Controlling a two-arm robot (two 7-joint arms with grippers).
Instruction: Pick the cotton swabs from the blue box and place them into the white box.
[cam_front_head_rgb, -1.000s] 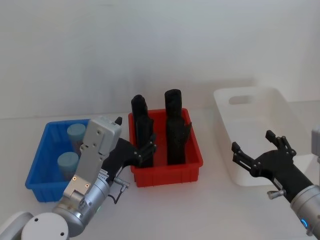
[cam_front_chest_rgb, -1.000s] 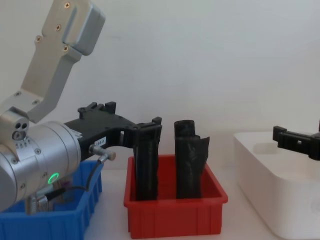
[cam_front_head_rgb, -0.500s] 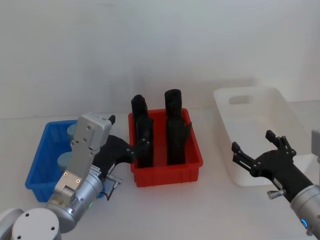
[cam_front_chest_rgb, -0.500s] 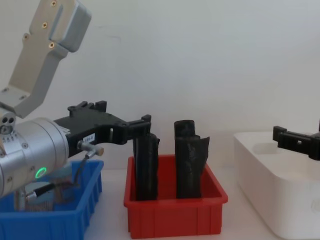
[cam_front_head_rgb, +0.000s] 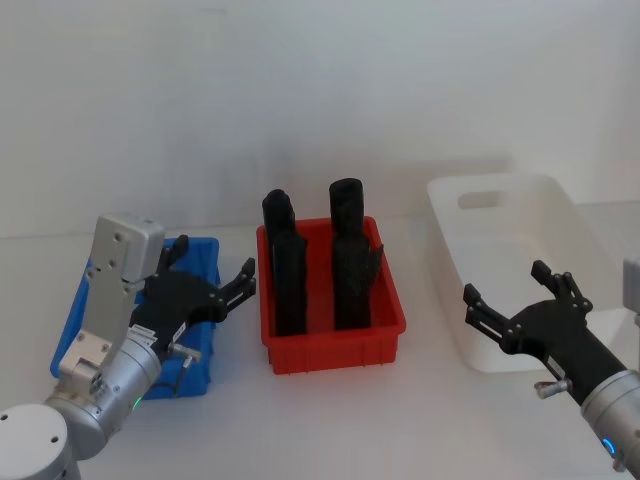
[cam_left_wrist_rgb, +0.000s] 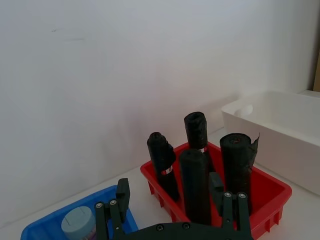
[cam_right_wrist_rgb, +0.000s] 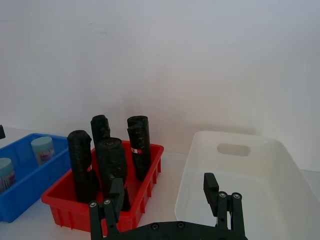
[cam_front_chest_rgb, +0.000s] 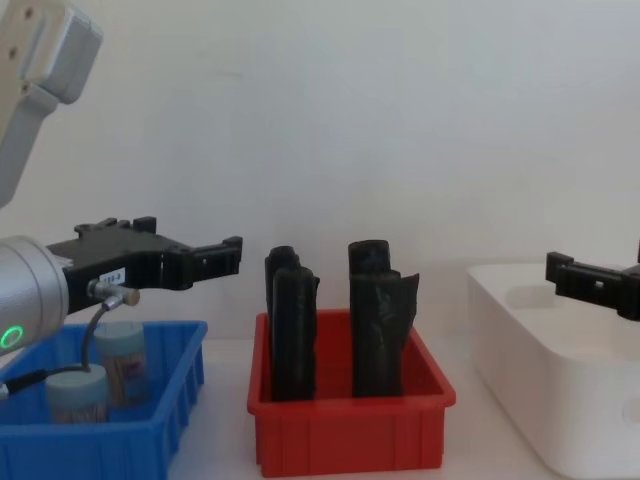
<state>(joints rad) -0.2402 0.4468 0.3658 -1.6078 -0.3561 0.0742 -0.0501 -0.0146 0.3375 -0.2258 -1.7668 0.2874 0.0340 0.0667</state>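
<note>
- While the left gripper (cam_front_head_rgb: 215, 268) hangs over the blue box (cam_front_head_rgb: 72, 322) at the scene's left, the head view shows its fingers spread and empty, pointing right toward the red bin (cam_front_head_rgb: 335, 352) and its upright black packs (cam_front_head_rgb: 346, 250).
- At the right of that view, the right gripper (cam_front_head_rgb: 505, 283) is spread as well, holding nothing, at the near edge of the white box (cam_front_head_rgb: 450, 232).
- From the left wrist, the left gripper (cam_left_wrist_rgb: 169, 186) stands wide apart, with one of the cotton swabs (cam_left_wrist_rgb: 78, 223) upright in the blue box (cam_left_wrist_rgb: 45, 229) below it and the red bin (cam_left_wrist_rgb: 270, 187) beyond.
- From the right wrist, the right gripper (cam_right_wrist_rgb: 163, 185) is spread before the white box (cam_right_wrist_rgb: 235, 134). Two jars of cotton swabs (cam_right_wrist_rgb: 42, 147) stand in the blue box (cam_right_wrist_rgb: 30, 175), left of the red bin (cam_right_wrist_rgb: 60, 205).
- In the chest view, the left gripper (cam_front_chest_rgb: 192, 245) hovers above the blue box (cam_front_chest_rgb: 150, 440), apart from the cotton swabs (cam_front_chest_rgb: 120, 360), which stand upright inside, one nearer than the other.
- At the right edge, the right gripper (cam_front_chest_rgb: 585, 283) sits above the white box (cam_front_chest_rgb: 520, 340).
</note>
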